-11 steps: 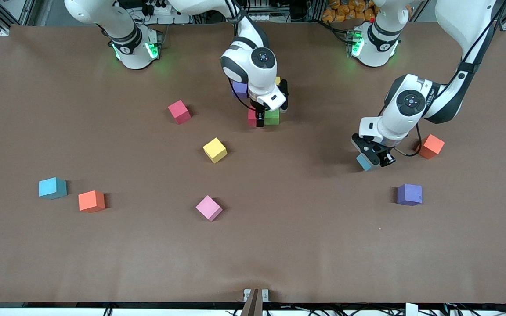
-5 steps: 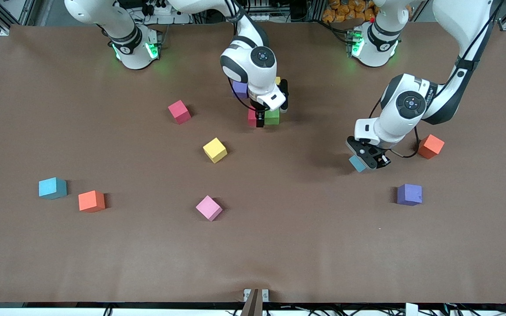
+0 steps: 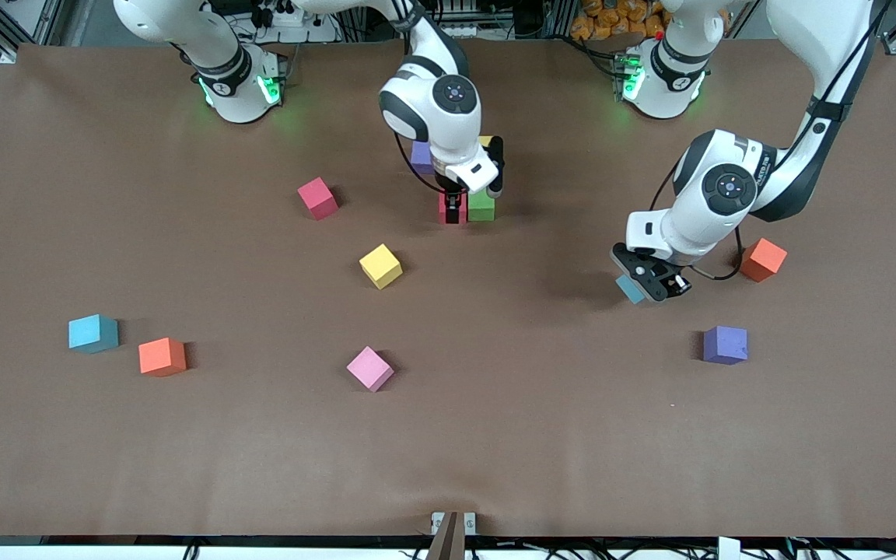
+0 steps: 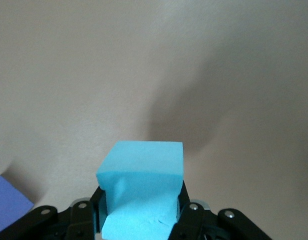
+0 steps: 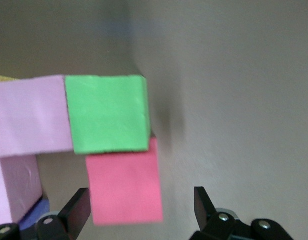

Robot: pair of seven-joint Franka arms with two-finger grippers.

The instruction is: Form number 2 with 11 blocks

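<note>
Cluster of blocks, upper centre of the front view: a red block [image 3: 445, 208] and a green block [image 3: 482, 206] sit side by side, with a purple block [image 3: 421, 155] and a sliver of a yellow block [image 3: 485, 141] just above them, partly hidden by the right arm. The right wrist view adds a pink block [image 5: 30, 116] touching the green one. The right gripper [image 3: 458, 204] hangs over the red block, fingers spread to either side of it, not clamping.

Right of centre, the left gripper [image 3: 645, 281] is clamped on a light blue block [image 3: 629, 288] above bare table.

Loose blocks lie well apart: a second red block [image 3: 317, 197] and a yellow block [image 3: 380, 265] left of the cluster; a pink block [image 3: 370, 369] at lower centre; a light blue block [image 3: 92, 333] beside an orange block [image 3: 162, 356] at lower left; an orange block [image 3: 763, 259] and a purple block [image 3: 725, 344] at right, flanking the left gripper.
</note>
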